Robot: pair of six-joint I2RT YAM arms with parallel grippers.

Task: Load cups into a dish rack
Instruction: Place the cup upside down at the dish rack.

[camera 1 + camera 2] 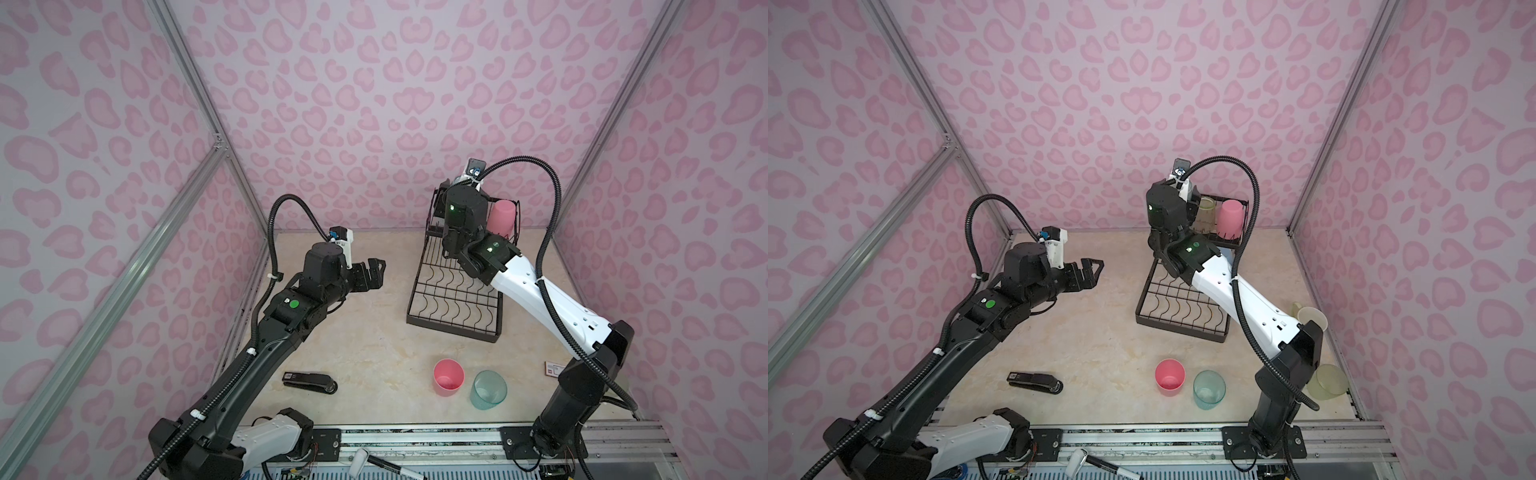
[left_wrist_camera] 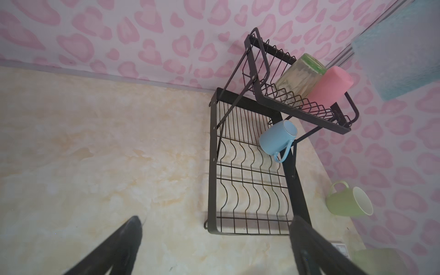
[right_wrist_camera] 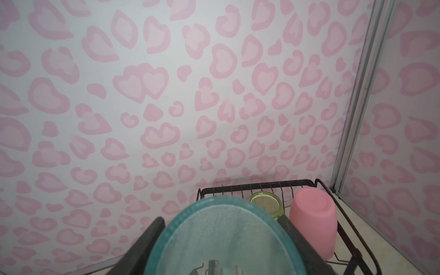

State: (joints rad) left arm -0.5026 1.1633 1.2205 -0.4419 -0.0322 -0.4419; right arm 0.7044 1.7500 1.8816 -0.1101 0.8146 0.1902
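**Desk:** What does the right gripper (image 3: 220,225) have?

**Photographer:** Its jaws, partly closed, clamp a blue-green tumbler (image 3: 223,250) across the wall. What looks like the base faces back toward the wrist. The tumbler is poised at the upper basket (image 3: 257,183) of the dish rack (image 1: 453,326), just beside an upturned green tumbler (image 3: 266,202) and a pink tumbler (image 3: 314,221) parked there.

**Desk:** And the left gripper (image 1: 375,272)?

**Photographer:** Spread wide and empty, over the table (image 1: 374,353), apart from the rack.

**Desk:** How will the tumbler handle?

**Photographer:** Probably light, thin translucent plastic. It looks stiff enough to hold, but slick, and likely to flex or slip out under a hard squeeze. A grip across the wall, as pictured, seems sound; the rim would give more.

**Desk:** What else waits?

**Photographer:** A light blue mug (image 2: 277,138) stands upside down at the lower grid (image 2: 250,185). A pale green mug (image 2: 347,201) stands beside the rack. A second pink tumbler (image 1: 448,376) and a teal tumbler (image 1: 488,390) stand upright near the table's front.
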